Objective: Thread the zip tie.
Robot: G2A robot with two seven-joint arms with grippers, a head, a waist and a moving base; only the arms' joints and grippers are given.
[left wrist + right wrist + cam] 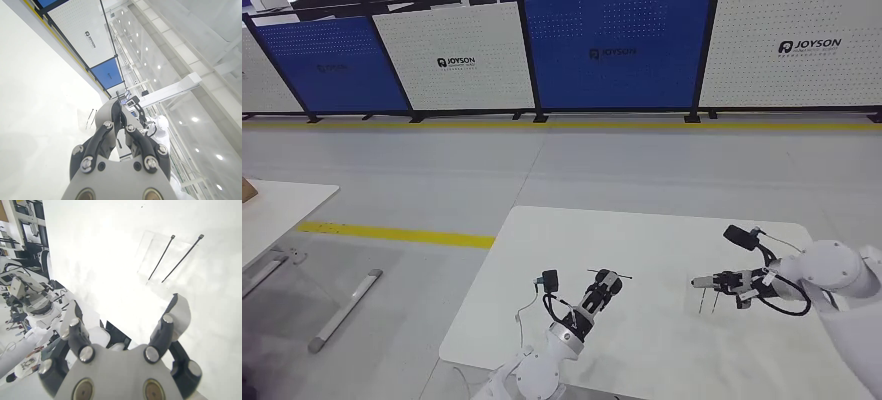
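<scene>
My left gripper (606, 282) hovers over the middle of the white table (642, 235), shut on a black zip tie (611, 272) that crosses its tip. In the left wrist view the ribbed strap runs between the closed fingers of the left gripper (118, 107), and the zip tie's head (117, 92) sticks out past them. My right gripper (705, 283) stands open at the right, high above two spare zip ties (708, 300). In the right wrist view those two ties (161, 256) (182, 258) lie side by side ahead of the right gripper (126, 304), with nothing between its fingers.
The two spare ties rest on a clear thin sheet (149, 249). The table's left edge (477, 290) drops to the floor. Another white table (282, 205) stands far left. Bare tabletop lies between the two grippers.
</scene>
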